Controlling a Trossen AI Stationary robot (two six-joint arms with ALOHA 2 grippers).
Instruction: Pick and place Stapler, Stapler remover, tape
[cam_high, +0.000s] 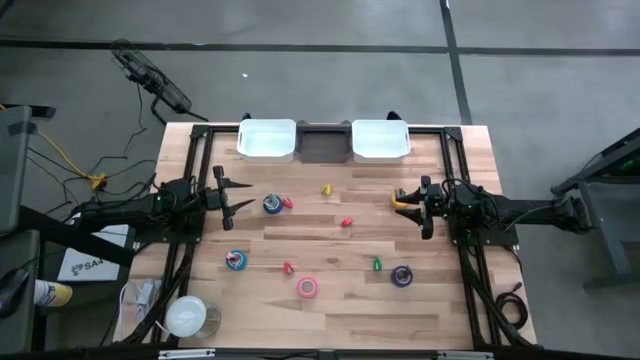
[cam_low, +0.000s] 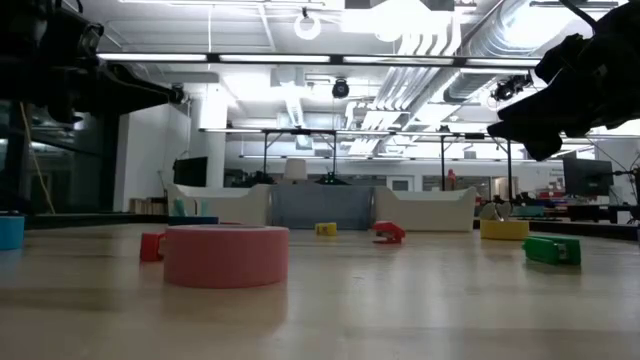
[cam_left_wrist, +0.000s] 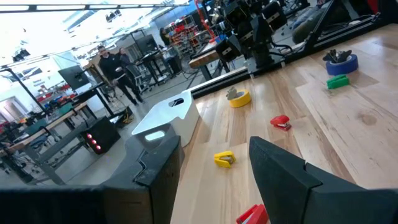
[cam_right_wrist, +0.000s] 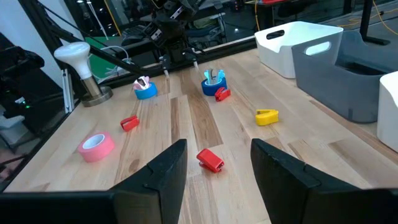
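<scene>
Overhead, the left pincer (cam_high: 236, 196) hangs spread beside a blue tape roll (cam_high: 272, 204), and the right pincer (cam_high: 420, 207), also spread, sits near a tan roll (cam_high: 404, 201). Teal (cam_high: 236, 261), pink (cam_high: 308, 288) and purple (cam_high: 401, 276) rolls lie scattered on the counter (cam_high: 330, 320), well apart. Only the table-height view puts the pink roll large in front (cam_low: 226, 255), with white bins (cam_low: 425, 209) far behind. Only the left wrist view shows people (cam_left_wrist: 115, 65) standing beyond the counter's edge.
</scene>
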